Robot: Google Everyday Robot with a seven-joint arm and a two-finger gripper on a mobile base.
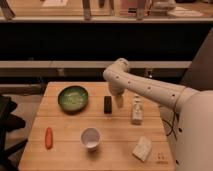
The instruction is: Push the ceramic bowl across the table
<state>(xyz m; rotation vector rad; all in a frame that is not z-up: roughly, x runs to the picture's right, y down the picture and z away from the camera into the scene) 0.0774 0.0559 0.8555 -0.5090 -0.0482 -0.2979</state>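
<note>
Ceramic bowl [73, 98] sits on the table [65, 152], off to the view-left of the gripper [118, 102] and roughly level with it in depth. They are well apart, no contact.

Gripper hangs off the bent wrist, pointing down, well above the tabletop. Jaws are apart with nothing between them.

Key relation: a black block [107, 104] stands just beside the gripper on the bowl side, right on the line between the two. Its long axis runs front-to-back in the view. My read is that a straight sideways sweep hits the block before the bowl, so the gripper has to lift over it or go round behind.

The bowl is round with no long axis, so the contact side alone sets the push direction. Beyond the bowl, away from the gripper, little table is left before the edge. The longer runs look to be toward the camera or back toward the gripper's side.

One arm only, so no choice there.

On the gripper's other side, nearby, is a white bottle [136, 111]. Nearer the camera than the gripper is a white cup [91, 138]. An orange-red item [48, 138] lies camera-side of the bowl, which would clutter a push that way.
</note>
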